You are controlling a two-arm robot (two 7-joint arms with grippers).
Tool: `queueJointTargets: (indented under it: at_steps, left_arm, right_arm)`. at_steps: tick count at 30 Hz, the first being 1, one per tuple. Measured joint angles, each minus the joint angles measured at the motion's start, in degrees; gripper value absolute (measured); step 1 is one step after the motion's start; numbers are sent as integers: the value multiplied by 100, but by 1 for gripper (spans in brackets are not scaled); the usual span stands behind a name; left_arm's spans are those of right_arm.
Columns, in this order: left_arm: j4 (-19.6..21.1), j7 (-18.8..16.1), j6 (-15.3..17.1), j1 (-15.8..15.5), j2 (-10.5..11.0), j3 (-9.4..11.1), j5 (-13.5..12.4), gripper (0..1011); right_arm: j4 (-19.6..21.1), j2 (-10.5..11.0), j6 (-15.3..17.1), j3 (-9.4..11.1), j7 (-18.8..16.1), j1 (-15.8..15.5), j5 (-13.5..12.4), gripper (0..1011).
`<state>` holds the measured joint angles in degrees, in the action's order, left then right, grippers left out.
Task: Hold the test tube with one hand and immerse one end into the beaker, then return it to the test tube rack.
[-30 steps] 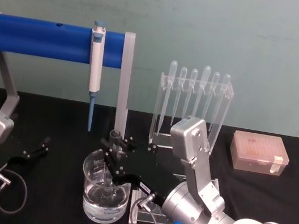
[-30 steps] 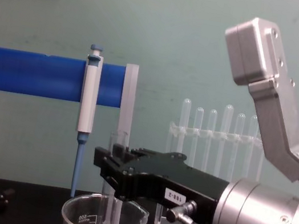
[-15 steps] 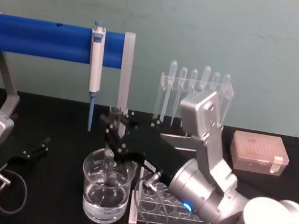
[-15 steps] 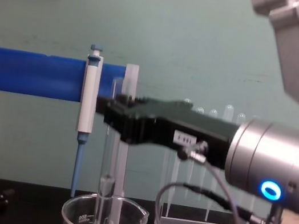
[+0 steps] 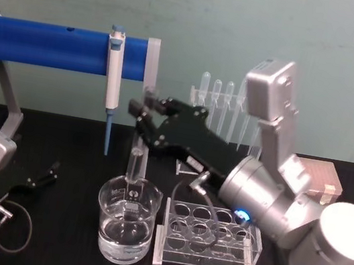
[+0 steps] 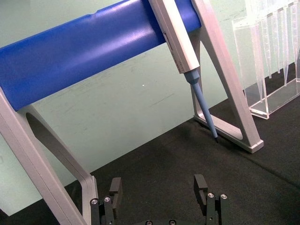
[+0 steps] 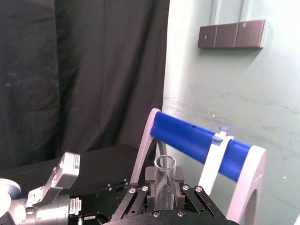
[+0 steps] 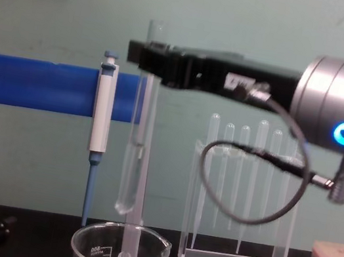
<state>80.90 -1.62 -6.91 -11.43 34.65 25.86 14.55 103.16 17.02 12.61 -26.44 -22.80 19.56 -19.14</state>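
The test tube [image 8: 133,161] hangs upright, its top end held in my right gripper [image 8: 152,60], which is shut on it. Its rounded bottom sits just above the rim of the beaker [image 8: 94,248]. In the head view the right gripper [image 5: 145,108] reaches in from the right, with the test tube [image 5: 134,166] directly over the beaker [image 5: 113,210], which holds clear water. The right wrist view shows the tube's open rim [image 7: 166,164] between the jaws. My left gripper [image 5: 42,176] is parked at the left above the table, fingers [image 6: 115,187] open and empty.
A clear rack with round holes [image 5: 208,236] stands right of the beaker. Behind are a blue bar stand [image 5: 49,44] with a hanging pipettor [image 5: 112,74], a pipette rack [image 5: 225,106] and an orange tip box [image 5: 322,177] at the right.
My right gripper has risen with the test tube, lifting its lower end out of the beaker's water to just above the rim. The left arm has not moved.
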Motion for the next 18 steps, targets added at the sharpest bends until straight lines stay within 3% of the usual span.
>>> queueJointTargets:
  at_steps: [7,13,18]
  left_arm:
    - [0,0,0,0,0,0,0,1000]
    - [0,0,0,0,0,0,0,1000]
    - [0,0,0,0,0,0,0,1000]
  right_arm:
    - [382,277,162,238,58,-56,-217,225]
    - [728,702,182,563,157,-328,-382,224]
    - [818,940,88,695,239,-592,-440,225]
